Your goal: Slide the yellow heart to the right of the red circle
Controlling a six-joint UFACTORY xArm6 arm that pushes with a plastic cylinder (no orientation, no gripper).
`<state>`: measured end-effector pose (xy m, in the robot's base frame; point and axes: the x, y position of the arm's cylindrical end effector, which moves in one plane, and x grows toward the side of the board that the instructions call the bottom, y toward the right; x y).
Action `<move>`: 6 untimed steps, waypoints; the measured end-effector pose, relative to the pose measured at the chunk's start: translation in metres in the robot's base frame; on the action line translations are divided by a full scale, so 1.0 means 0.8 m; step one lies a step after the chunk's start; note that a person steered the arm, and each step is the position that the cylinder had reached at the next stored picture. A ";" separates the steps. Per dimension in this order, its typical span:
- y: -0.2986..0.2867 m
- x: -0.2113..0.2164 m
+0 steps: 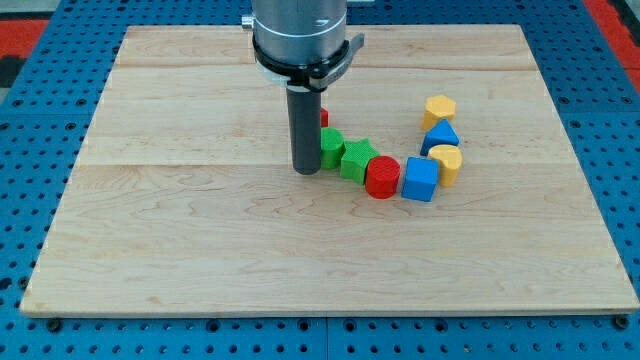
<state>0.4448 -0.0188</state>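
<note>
Where the single camera view looks down on the wooden tabletop [200, 250], ringed by blue pegboard. Dark rod hanging from a grey cylindrical mount at the view's top, a little left of centre. My tip [307, 171] down near the board, just left of the green cylinder [331, 147], close beside it; contact not resolvable. No tool with jaws on this arm, only the plain rod, so nothing apart, together or clamped.

Blocks strung in an arc to the right of the rod. From the left: sliver of a red block [323, 118] peeking out behind the rod, shape not readable. Then green cylinder, then green star [357, 159] touching it on its lower right. Red circle [382, 177] next, pressed against the star. Blue cube [421, 179] just right of the red circle, touching or nearly so.

Yellow heart [447, 161] at the blue cube's upper right, touching it; thus to the right of the red circle but with the blue cube between the two. Above the heart, blue triangle [440, 136], close against it. Yellow hexagon [439, 109] at the top of the arc, just above the triangle.

Heart well apart from my tip, the whole green-red-blue run lying between.
</note>
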 end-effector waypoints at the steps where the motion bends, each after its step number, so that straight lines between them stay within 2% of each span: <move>1: 0.000 -0.014; 3: -0.001 -0.009; 5: -0.021 0.080; 6: -0.006 0.124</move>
<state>0.5440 -0.0232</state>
